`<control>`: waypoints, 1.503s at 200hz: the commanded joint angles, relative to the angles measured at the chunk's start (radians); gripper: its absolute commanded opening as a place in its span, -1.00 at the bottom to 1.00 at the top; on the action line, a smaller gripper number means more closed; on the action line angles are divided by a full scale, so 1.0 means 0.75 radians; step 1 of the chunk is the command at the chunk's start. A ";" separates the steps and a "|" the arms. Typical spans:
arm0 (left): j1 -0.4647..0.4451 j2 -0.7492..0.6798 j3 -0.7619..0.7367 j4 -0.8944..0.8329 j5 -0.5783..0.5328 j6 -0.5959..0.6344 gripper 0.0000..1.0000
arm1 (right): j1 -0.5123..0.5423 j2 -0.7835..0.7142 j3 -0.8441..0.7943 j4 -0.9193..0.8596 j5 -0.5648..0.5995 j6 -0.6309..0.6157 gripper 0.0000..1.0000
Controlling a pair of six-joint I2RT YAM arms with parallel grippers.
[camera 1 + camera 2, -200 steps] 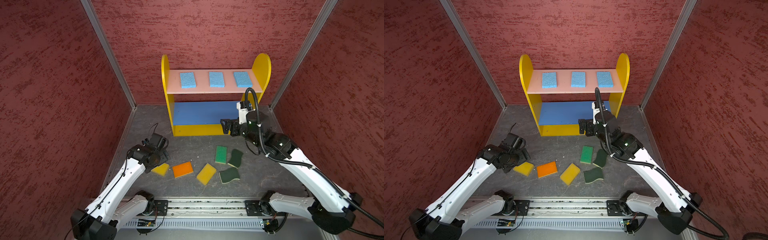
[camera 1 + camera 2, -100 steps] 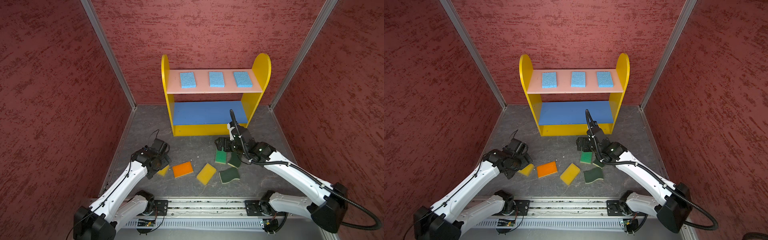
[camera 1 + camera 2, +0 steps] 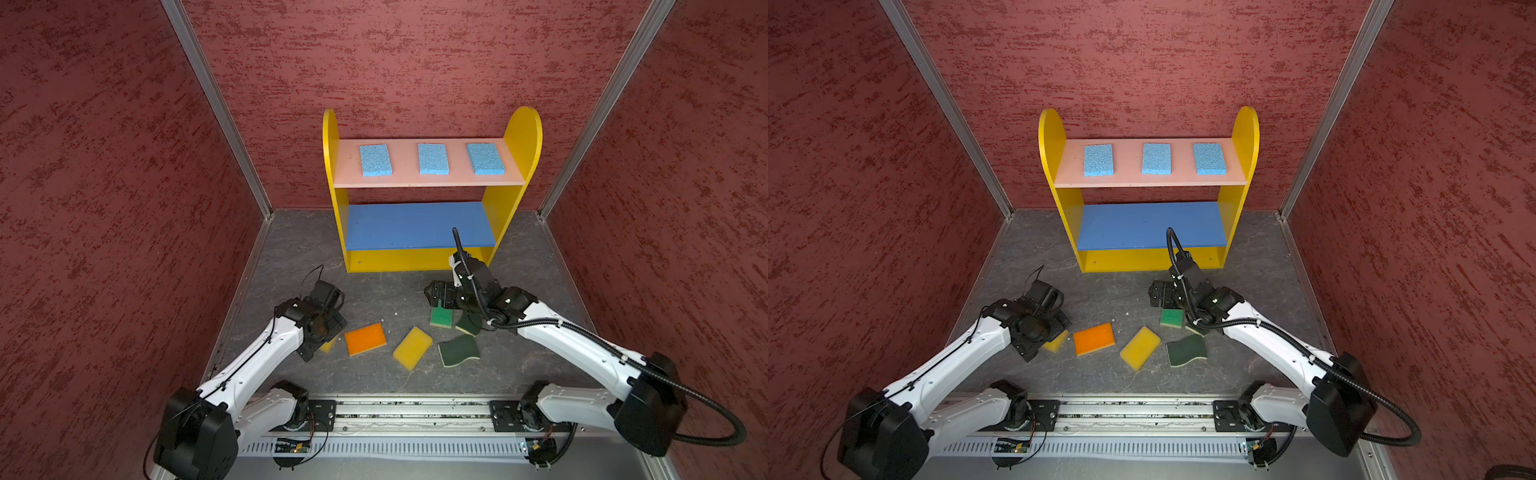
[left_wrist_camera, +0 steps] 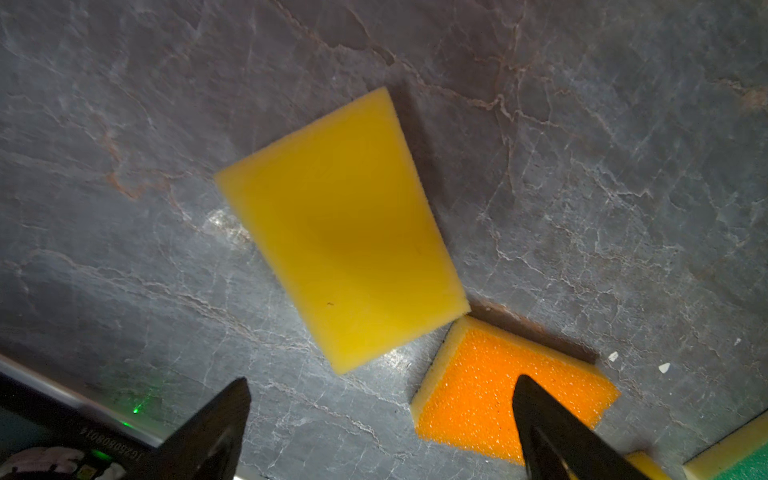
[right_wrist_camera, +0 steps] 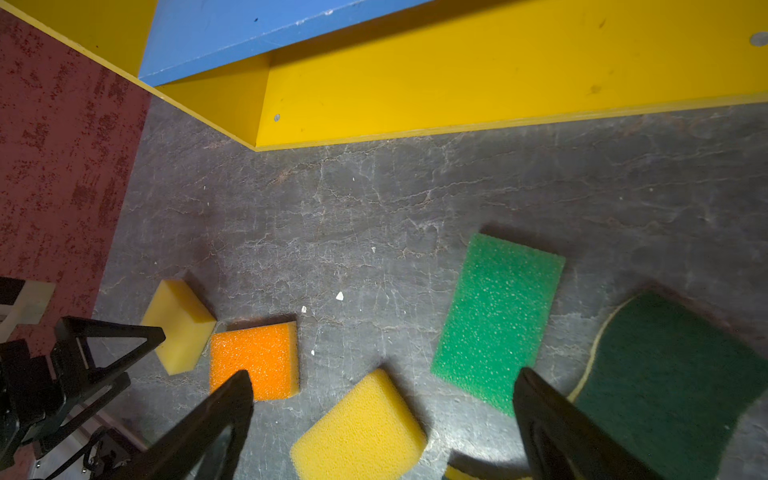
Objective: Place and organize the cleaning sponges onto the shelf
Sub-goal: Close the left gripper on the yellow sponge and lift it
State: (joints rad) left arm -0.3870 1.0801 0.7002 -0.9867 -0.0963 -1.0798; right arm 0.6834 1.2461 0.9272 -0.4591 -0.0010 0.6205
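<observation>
Your left hand [image 4: 382,380] hangs spread over the yellow sponge [image 4: 340,232], your right hand [image 5: 384,374] spread near the green sponge [image 5: 498,320] on the counter [image 3: 374,299], three blue sponges [image 3: 433,158] on the shelf's [image 3: 524,137] pink board [image 3: 457,181].

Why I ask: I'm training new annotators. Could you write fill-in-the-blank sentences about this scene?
The pink board holds ___ blue sponges.
The middle board is coloured ___.
The left gripper and right gripper both have their jaws ___.
Missing words: three; blue; open.
</observation>
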 commanded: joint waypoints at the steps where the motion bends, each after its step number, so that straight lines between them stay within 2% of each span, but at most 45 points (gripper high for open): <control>1: 0.017 0.019 -0.018 0.065 0.016 -0.040 0.97 | -0.007 0.009 -0.005 0.052 -0.027 0.022 0.97; 175: 0.170 0.133 -0.110 0.236 0.096 -0.072 0.97 | -0.031 0.085 0.037 0.064 -0.056 0.004 0.97; 249: 0.177 0.329 -0.074 0.218 0.084 -0.085 0.95 | -0.036 0.079 0.022 0.081 -0.068 0.001 0.97; 300: 0.159 0.337 -0.052 0.204 0.061 -0.075 0.89 | -0.046 0.060 -0.001 0.080 -0.062 -0.008 0.97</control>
State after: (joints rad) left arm -0.2607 1.3239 0.6376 -0.8368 -0.0303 -1.1366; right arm 0.6571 1.3090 0.9283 -0.4294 -0.0422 0.6209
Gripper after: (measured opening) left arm 0.953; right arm 0.987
